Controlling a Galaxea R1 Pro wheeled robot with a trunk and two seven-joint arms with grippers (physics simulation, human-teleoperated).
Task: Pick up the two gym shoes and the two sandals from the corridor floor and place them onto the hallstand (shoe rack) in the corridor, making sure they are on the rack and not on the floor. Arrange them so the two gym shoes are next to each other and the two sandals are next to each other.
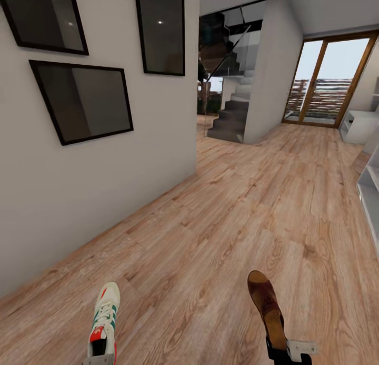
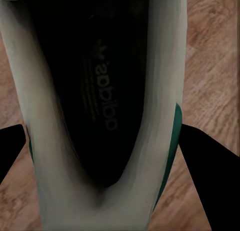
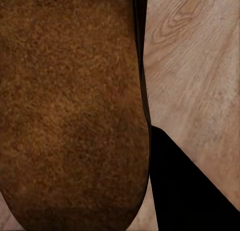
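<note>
A white gym shoe (image 1: 104,323) with green stripes and a red-orange tongue patch hangs over the floor at the lower left, held at its heel by my left gripper (image 1: 99,361). In the left wrist view its dark insole (image 2: 100,91) lies between two black fingers (image 2: 207,171). My right gripper (image 1: 287,350) is shut on the heel end of a brown sandal (image 1: 266,307), toe pointing ahead. The right wrist view has the sandal's brown leather (image 3: 70,111) beside one black finger (image 3: 185,191). The pale grey-white edge of the hallstand (image 1: 371,191) is cut off at the right.
Wood-plank corridor floor (image 1: 237,207) stretches ahead to a glazed door (image 1: 326,80). A grey wall (image 1: 95,186) with three dark framed pictures runs along the left. Stairs (image 1: 229,115) stand behind the wall's corner. A low white cabinet (image 1: 358,125) sits at the far right.
</note>
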